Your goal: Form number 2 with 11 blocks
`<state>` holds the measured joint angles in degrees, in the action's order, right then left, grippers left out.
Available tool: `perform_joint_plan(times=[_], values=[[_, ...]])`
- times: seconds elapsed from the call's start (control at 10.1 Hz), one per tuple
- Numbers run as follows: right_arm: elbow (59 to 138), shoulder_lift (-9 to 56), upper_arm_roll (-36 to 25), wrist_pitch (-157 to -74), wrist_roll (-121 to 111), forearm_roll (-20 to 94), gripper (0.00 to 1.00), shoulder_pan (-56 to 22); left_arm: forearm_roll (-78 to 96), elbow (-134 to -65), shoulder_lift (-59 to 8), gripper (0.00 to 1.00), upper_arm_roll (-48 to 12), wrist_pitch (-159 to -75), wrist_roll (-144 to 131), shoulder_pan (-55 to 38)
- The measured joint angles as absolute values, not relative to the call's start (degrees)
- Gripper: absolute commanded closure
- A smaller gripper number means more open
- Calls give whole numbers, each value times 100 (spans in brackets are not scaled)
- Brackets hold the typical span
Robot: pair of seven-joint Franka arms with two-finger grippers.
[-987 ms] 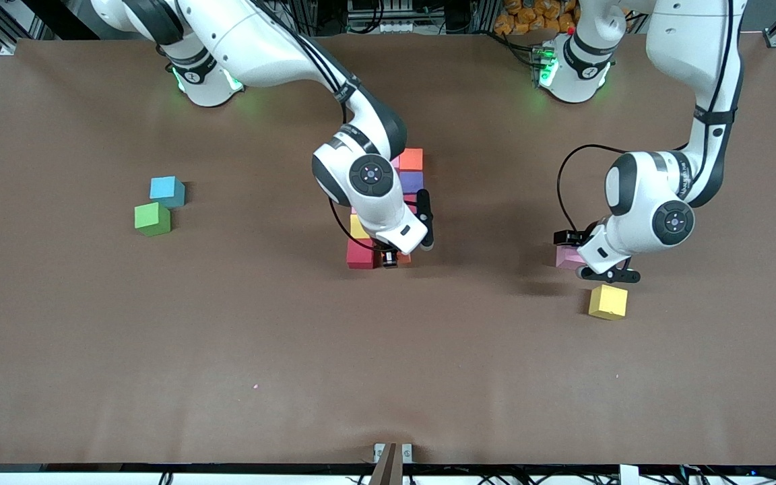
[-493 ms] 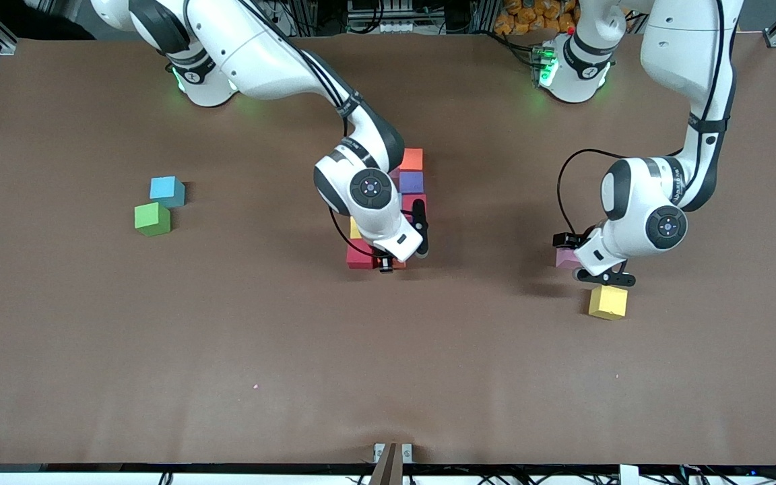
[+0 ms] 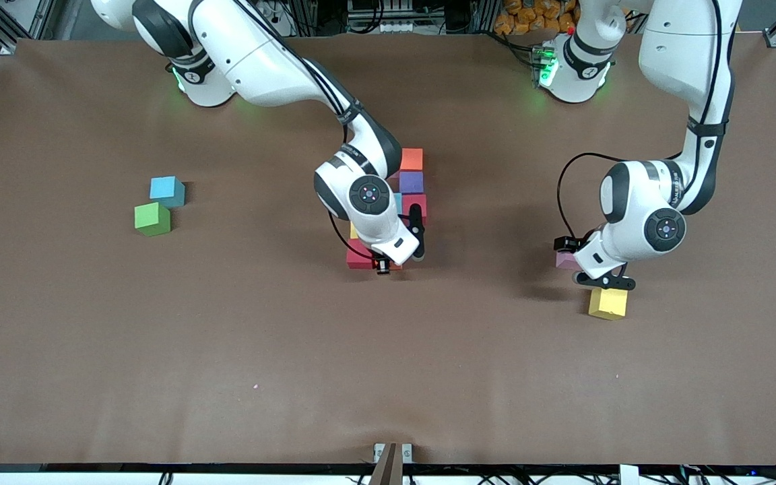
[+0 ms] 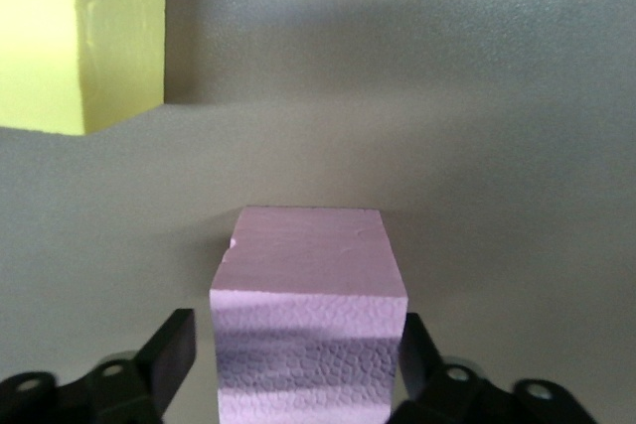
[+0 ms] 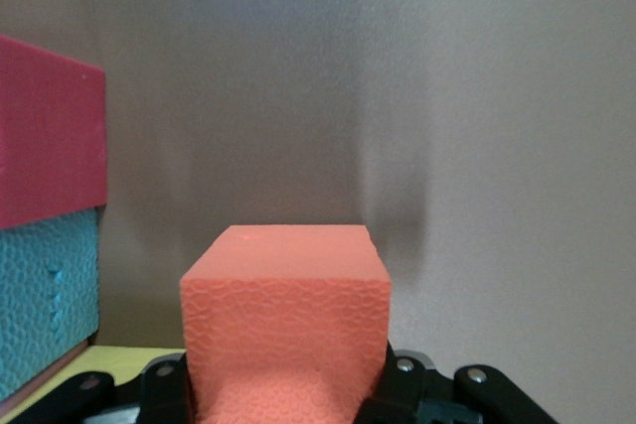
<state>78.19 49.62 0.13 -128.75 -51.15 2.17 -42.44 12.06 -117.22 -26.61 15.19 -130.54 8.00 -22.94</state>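
The number 2 stands partly built mid-table: an orange block [image 3: 411, 159], a purple one [image 3: 411, 182], a red one [image 3: 414, 204], a sliver of light blue [image 3: 397, 202], yellow [image 3: 354, 231] and a red block [image 3: 360, 258]; my right arm hides the others. My right gripper [image 3: 396, 261] is shut on an orange block [image 5: 283, 325], low beside that nearest red block. My left gripper [image 3: 585, 264] is open and straddles a pink block [image 4: 310, 275] on the table [image 3: 388, 350], with a small gap at one finger. A yellow block [image 3: 608, 303] lies just nearer the camera.
A light blue block [image 3: 166, 190] and a green cube [image 3: 152, 219] sit together toward the right arm's end of the table. In the right wrist view a red block [image 5: 50, 136] and a light blue block [image 5: 45, 295] stand close beside the held orange block.
My right gripper has come down with the orange block at the near end of the figure. My left gripper has come down around the pink block.
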Motion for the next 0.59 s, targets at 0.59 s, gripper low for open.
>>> perform_joint_plan(times=[0.59], values=[[7830, 4961, 10, -12891, -5009, 225, 52, -4244, 1206, -11608, -2638, 46, 1520, -13057, 803, -2293]])
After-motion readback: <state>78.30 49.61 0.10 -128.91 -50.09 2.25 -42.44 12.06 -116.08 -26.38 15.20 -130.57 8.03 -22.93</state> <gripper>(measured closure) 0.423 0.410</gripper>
